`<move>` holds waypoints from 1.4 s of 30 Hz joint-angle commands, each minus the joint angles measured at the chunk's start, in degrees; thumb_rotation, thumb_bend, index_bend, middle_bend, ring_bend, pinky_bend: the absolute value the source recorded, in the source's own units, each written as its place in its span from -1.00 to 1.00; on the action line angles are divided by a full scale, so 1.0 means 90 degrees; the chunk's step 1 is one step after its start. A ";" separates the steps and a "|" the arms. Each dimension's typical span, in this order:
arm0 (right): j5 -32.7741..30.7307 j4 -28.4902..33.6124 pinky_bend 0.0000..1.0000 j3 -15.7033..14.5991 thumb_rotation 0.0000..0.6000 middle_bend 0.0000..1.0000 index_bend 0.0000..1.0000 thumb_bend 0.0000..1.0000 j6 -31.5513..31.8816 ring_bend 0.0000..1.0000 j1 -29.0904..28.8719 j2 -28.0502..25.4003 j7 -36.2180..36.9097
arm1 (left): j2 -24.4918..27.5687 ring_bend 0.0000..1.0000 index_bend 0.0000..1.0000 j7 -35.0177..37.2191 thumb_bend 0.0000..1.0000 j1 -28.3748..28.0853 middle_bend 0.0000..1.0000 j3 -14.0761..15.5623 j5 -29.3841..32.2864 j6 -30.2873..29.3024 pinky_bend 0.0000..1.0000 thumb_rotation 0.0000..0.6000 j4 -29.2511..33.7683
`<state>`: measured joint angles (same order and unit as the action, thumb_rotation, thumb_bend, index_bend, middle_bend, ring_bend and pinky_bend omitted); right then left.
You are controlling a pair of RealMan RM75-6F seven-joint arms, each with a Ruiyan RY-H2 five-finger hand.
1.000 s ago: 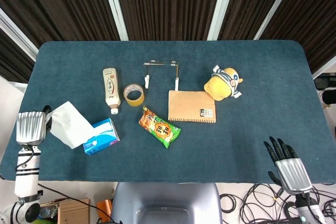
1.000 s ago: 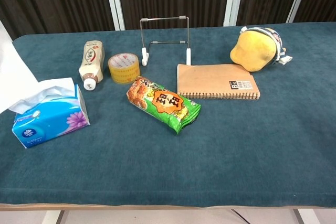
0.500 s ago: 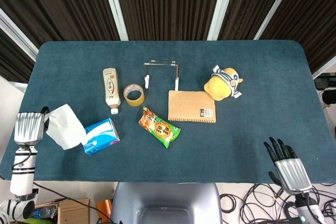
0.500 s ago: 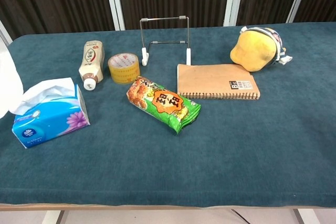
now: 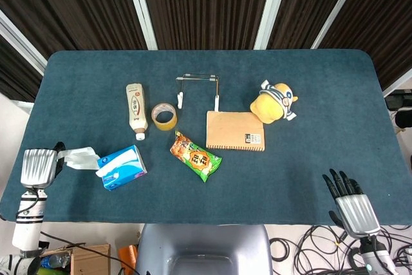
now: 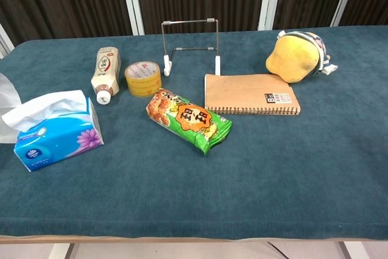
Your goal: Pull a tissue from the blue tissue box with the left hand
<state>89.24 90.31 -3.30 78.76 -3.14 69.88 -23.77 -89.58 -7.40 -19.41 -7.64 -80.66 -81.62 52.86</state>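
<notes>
The blue tissue box (image 5: 122, 167) lies at the table's front left, also in the chest view as the blue tissue box (image 6: 57, 139) with a fresh tissue (image 6: 48, 106) poking from its slot. My left hand (image 5: 38, 167) is at the table's left edge, just left of the box, and holds a pulled white tissue (image 5: 80, 158) that hangs low between hand and box. In the chest view only the tissue's edge (image 6: 6, 110) shows at the frame's left side; the hand is out of frame there. My right hand (image 5: 351, 204) hangs off the front right, fingers apart, holding nothing.
Behind the box lie a drink bottle (image 5: 134, 110) and a tape roll (image 5: 163, 116). A snack bag (image 5: 195, 156), a brown notebook (image 5: 235, 131), a wire stand (image 5: 197, 90) and a yellow plush toy (image 5: 273, 103) fill the middle of the table (image 5: 309, 159).
My left hand has dropped lower at the table's left edge. The tissue, earlier raised and spread above the box, now droops small and flat beside it. The right hand has stayed put.
</notes>
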 commanded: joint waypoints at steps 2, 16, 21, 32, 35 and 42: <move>-0.0019 0.0010 -0.62 0.0002 1.00 -1.00 -1.00 -0.58 -0.0006 -1.00 -0.0001 -0.0009 -0.0001 | -0.0127 0.91 0.16 0.0291 0.05 0.0034 0.93 0.0043 0.0000 0.0087 0.99 1.00 -0.0181; 0.0001 0.0002 -0.62 0.0040 1.00 -1.00 -1.00 -0.58 0.0161 -1.00 0.0047 0.0017 0.0104 | 0.0487 -0.40 -0.86 0.0912 -0.36 0.0214 -0.84 0.0327 -0.0134 0.0411 0.69 1.00 0.0594; 0.0093 0.0007 -0.61 0.0083 1.00 -1.00 -1.00 -0.58 0.0393 -1.00 0.0106 0.0000 0.0387 | 0.1140 -0.66 -0.85 0.0563 -0.36 0.0404 -0.87 0.0488 -0.0111 0.0479 0.18 1.00 0.1847; 0.0054 0.0223 -0.61 0.0373 1.00 -1.00 -1.00 -0.58 0.0980 -1.00 0.0253 -0.0069 0.1062 | 0.2081 -0.81 -0.82 0.0102 -0.35 0.0828 -0.89 0.0758 -0.0178 0.0205 -0.34 1.00 0.3670; -0.0018 0.0186 -0.60 0.0384 1.00 -1.00 -1.00 -0.58 0.1037 -1.00 0.0316 -0.0037 0.0989 | 0.2117 -0.82 -0.73 0.0031 -0.35 0.0925 -0.87 0.0805 -0.0310 0.0025 -0.34 1.00 0.3711; 0.0111 0.0102 -0.60 0.0357 1.00 -1.00 -1.00 -0.58 0.1282 -1.00 0.0442 -0.0045 0.1213 | 0.2134 -0.81 -0.71 0.0037 -0.35 0.1055 -0.85 0.0812 -0.0434 -0.0177 -0.35 1.00 0.3662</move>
<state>90.01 91.39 0.00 90.09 0.66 69.54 -13.19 -70.31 -7.01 -10.04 -0.22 -84.56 -83.05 85.92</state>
